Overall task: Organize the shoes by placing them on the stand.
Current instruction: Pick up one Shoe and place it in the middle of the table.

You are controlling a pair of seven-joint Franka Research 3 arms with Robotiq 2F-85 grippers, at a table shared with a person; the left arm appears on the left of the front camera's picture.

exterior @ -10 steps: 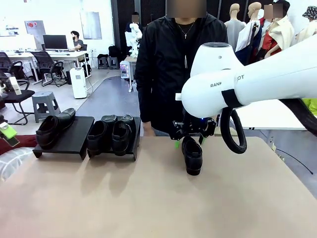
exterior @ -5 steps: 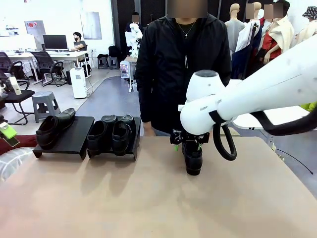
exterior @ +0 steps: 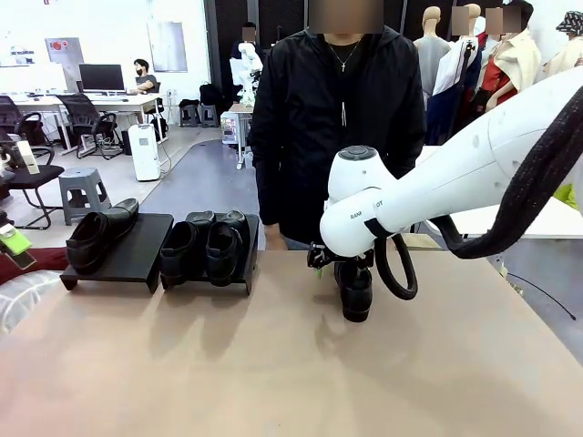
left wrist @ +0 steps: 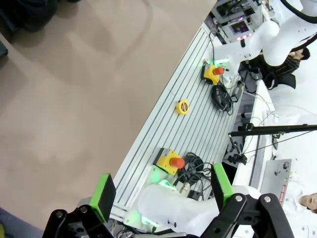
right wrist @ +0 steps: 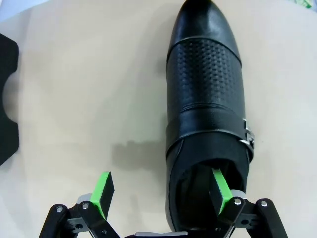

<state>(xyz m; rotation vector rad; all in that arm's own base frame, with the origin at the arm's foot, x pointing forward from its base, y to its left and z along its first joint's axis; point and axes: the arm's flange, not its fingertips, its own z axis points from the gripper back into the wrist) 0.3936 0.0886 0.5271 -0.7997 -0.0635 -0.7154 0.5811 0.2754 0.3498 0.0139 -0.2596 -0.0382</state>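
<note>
Now shoe (right wrist: 205, 104) wall between right pincer (right wrist: 162, 193) fingers.

Bright, even overhead light throws soft shadows on the table (exterior: 273, 364); wrist views bend at edges.

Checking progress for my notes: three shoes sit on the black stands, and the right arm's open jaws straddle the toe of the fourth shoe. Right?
Not the toe. In the right wrist view, the right gripper straddles one side wall at the heel opening of the fourth shoe, one pad inside. Three shoes do sit on the stands.
</note>
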